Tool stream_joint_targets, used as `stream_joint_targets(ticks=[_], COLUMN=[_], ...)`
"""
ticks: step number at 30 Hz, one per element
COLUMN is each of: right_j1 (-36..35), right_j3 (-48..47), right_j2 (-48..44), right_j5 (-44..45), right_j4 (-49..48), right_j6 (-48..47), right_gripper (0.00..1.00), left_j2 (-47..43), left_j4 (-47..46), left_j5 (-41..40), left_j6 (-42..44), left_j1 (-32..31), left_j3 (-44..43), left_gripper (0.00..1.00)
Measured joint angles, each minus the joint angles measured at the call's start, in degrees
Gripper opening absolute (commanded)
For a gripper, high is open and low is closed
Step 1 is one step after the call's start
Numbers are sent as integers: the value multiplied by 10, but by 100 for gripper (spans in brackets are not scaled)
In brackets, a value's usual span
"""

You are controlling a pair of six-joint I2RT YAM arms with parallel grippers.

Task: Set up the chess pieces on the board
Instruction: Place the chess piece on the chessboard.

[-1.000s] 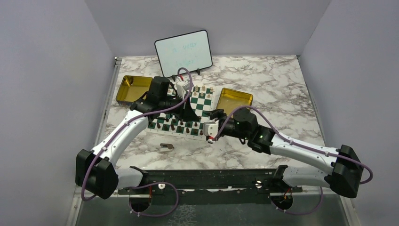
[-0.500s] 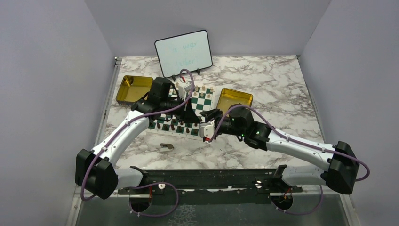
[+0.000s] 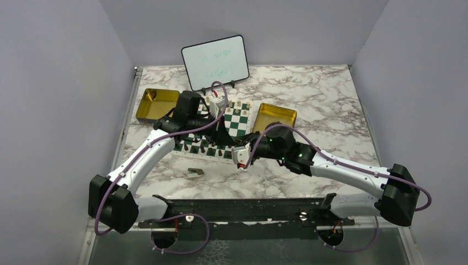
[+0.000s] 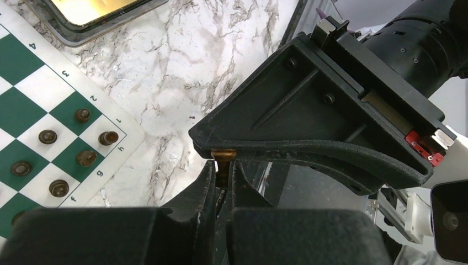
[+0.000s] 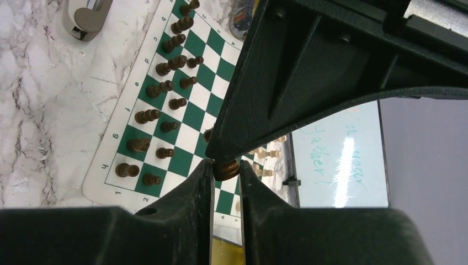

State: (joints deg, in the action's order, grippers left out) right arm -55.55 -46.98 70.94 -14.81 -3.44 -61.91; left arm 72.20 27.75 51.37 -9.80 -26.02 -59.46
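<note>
The left jaws were closed almost fully on a single dark brown chess piece (image 4: 223,155), clamping its narrow stem with its broader end standing just clear of their tips. The right jaws met them tip to tip and stood narrow around that same piece. In the right wrist view its rounded end sat between them, touching both sides, so both pairs of jaws had hold of it. One prong of each pair lay across the other wrist camera's view, right against the piece.

Seen from above, the meeting point hung over the near right part of the board (image 5: 194,117), which lay flat on the marble table (image 3: 309,94) directly beneath both jaws. Below the right jaws, two rows of dark brown chess pieces (image 5: 138,144) stood along the board's near side. Light tan chess pieces (image 3: 238,104) stood along its far edge, beyond the left jaws.

A gold tin (image 3: 156,104) sat on the table to the left of the left jaws, and a second gold tin (image 3: 276,116) lay just behind the right jaws. A small grey-brown object (image 3: 195,172) lay on the table nearer than both jaws, and a whiteboard (image 3: 215,58) stood propped well beyond them.
</note>
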Motion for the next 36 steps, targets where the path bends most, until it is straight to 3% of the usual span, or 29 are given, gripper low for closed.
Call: stream_joint_targets(ticks=[8, 17, 21, 36], right_j1=[1, 1, 1, 1], right_j3=[4, 50, 66, 73], right_j2=[-1, -4, -12, -23], right_j5=[-2, 26, 52, 97], right_j4=[-25, -114, -152, -225], right_j6=[51, 184, 228, 310], right_gripper=[9, 7, 6, 6], left_j2=[0, -1, -11, -39], left_j4=[24, 24, 24, 5], left_j5=[-13, -37, -54, -105], left_j6=[1, -2, -4, -36], left_j1=[0, 0, 0, 0], left_j3=[-18, -37, -38, -38], left_gripper=[20, 31, 41, 45])
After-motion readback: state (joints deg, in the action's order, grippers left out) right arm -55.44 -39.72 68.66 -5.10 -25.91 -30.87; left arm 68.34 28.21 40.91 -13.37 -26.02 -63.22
